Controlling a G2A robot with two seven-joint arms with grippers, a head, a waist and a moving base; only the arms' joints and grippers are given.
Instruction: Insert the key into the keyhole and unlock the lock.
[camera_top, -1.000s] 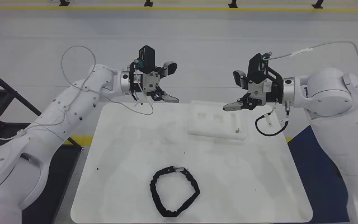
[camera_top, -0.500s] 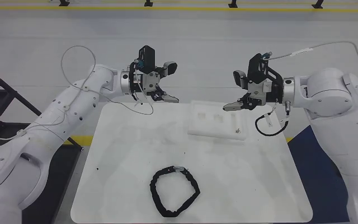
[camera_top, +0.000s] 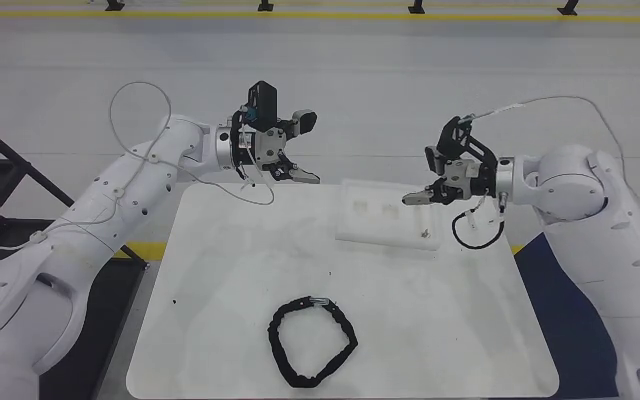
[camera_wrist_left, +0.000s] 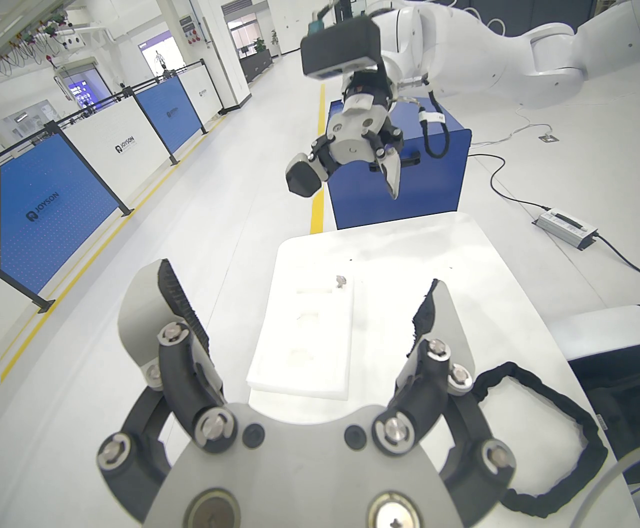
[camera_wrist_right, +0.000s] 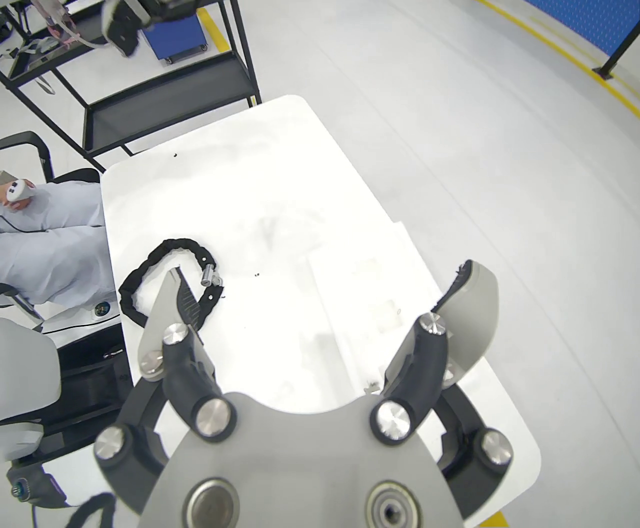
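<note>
A black chain lock lies in a loop at the table's near middle, its silver lock body at the far side of the loop. A small key rests on the white foam tray at the far right. My left gripper hangs open above the table's far edge, left of the tray. My right gripper is open well above the tray's right end, near the key. The left wrist view shows the key, tray and chain. The right wrist view shows the chain and lock body.
The white table has rounded corners and bare room left of and around the chain. A black shelf cart stands beyond the table's left end, and a blue cabinet beyond its right end.
The right arm has turned at the wrist and its gripper sits a little lower over the tray's end. The left arm, chain and key have not moved.
</note>
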